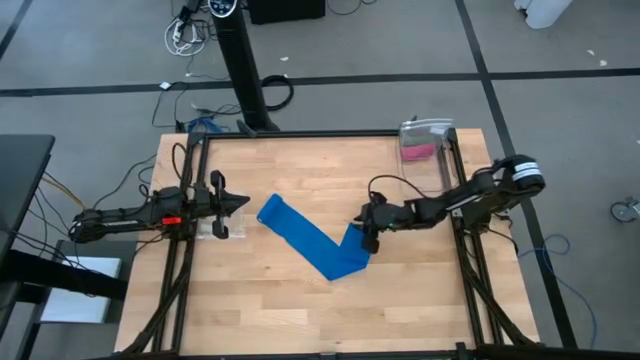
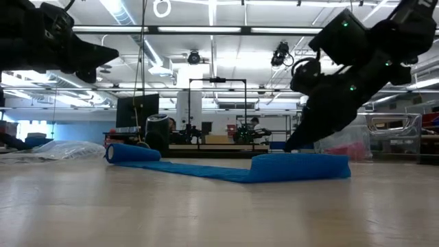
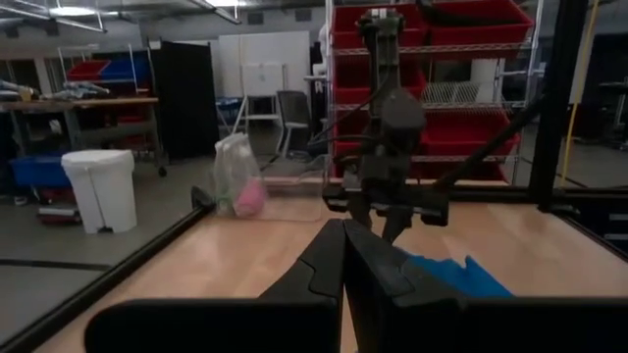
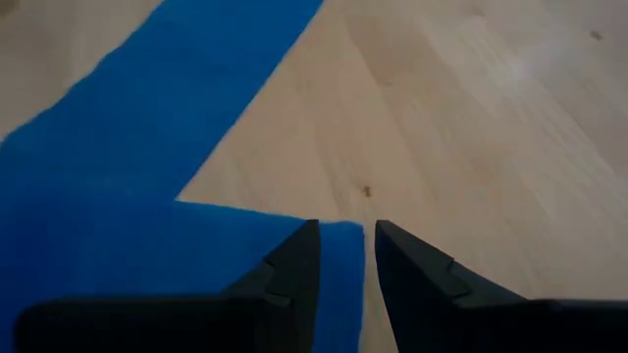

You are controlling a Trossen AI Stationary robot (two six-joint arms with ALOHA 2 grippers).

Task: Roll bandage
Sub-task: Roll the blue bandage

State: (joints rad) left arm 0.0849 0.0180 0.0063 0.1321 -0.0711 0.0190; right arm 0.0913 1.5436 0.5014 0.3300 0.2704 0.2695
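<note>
High view: blue bandage (image 1: pixel 310 240) lies folded in a V at bench (image 1: pixel 300 310) centre, rolled end toward the left. Right claw (image 1: pixel 367 237) sits at the folded end; left claw (image 1: pixel 238 204) waits left of the roll.

Left wrist view: fingers (image 3: pixel 334 265) together.

Right wrist view: fingers (image 4: pixel 294 260) slightly apart, straddling the bandage edge.

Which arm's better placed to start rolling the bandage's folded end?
Right. The right gripper sits over the blue bandage's folded-over end, fingers slightly apart around its edge. The left gripper is shut, beside the far rolled end, not touching.
</note>
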